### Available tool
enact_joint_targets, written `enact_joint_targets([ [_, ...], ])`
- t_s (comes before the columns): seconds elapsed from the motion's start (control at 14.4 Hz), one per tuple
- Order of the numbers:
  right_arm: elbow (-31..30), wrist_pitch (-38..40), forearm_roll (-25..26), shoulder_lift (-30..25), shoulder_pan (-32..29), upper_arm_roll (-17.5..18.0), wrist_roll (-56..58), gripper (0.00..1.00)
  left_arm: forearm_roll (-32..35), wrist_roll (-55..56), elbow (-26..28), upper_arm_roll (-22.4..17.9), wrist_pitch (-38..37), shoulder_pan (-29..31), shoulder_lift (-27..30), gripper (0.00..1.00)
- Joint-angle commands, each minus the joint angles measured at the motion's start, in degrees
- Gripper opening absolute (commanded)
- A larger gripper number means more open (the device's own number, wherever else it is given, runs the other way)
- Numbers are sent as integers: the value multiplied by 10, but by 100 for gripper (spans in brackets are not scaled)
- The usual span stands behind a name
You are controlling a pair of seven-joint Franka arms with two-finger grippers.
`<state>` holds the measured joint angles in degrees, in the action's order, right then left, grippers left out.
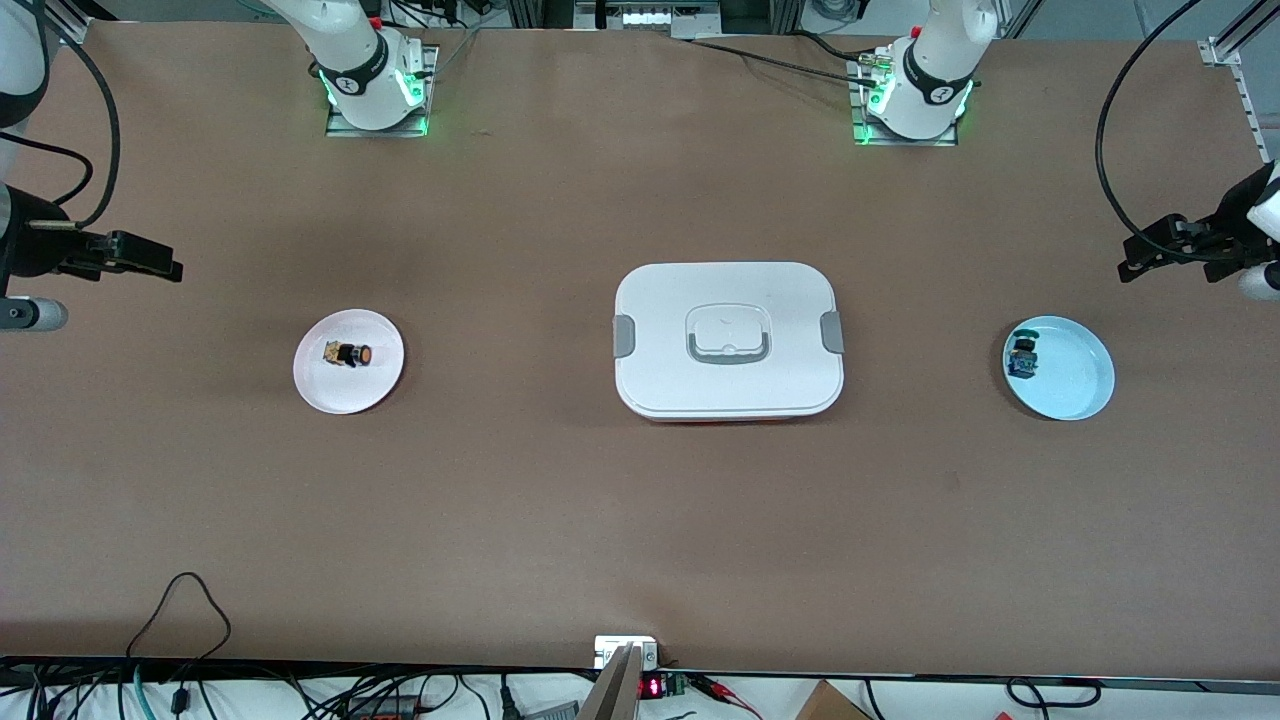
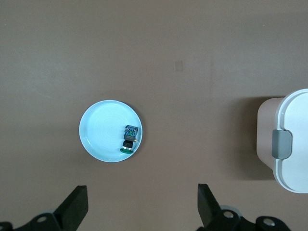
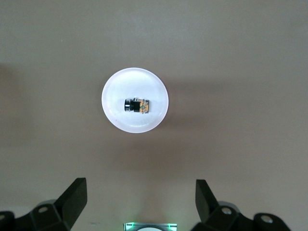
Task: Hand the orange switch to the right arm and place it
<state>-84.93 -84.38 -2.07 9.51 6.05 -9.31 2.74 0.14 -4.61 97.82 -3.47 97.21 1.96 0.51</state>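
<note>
The orange switch (image 1: 352, 355) lies on its side on a small white plate (image 1: 340, 395) toward the right arm's end of the table. It also shows in the right wrist view (image 3: 134, 105), on the plate (image 3: 118, 91). My right gripper (image 1: 150, 262) hangs open and empty over bare table at that end, apart from the plate; its open jaws show in the right wrist view (image 3: 140, 185). My left gripper (image 1: 1140, 260) hangs open and empty over the table's other end (image 2: 142, 192).
A light-blue plate (image 1: 1075, 375) toward the left arm's end holds a small blue-and-green switch (image 1: 1022, 358), which also shows in the left wrist view (image 2: 129, 138). A closed white lunch box (image 1: 728, 340) with grey clips sits at the table's middle.
</note>
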Motion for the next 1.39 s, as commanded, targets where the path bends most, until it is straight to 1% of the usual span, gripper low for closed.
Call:
enact_joint_targets([
  [0.0, -127, -81, 10, -83, -6, 15, -12, 100, -8, -12, 0, 1, 3, 2, 2, 100],
  [0.07, -151, -96, 10, -98, -7, 15, -14, 100, -8, -12, 0, 1, 3, 2, 2, 100],
  [0.56, -106, -94, 4, -95, -8, 15, -12, 100, -8, -12, 0, 1, 2, 2, 2, 100],
  [0.91, -103, -83, 6, -92, -2, 17, -26, 100, -8, -12, 0, 0, 2, 2, 1, 100],
  [1.04, -102, -80, 12, -92, 13, 21, -26, 100, -8, -11, 0, 0, 2, 3, 1, 100],
  [1.32, -81, -63, 14, -92, 7, 14, -19, 100, -8, -11, 0, 0, 0, 3, 1, 100],
])
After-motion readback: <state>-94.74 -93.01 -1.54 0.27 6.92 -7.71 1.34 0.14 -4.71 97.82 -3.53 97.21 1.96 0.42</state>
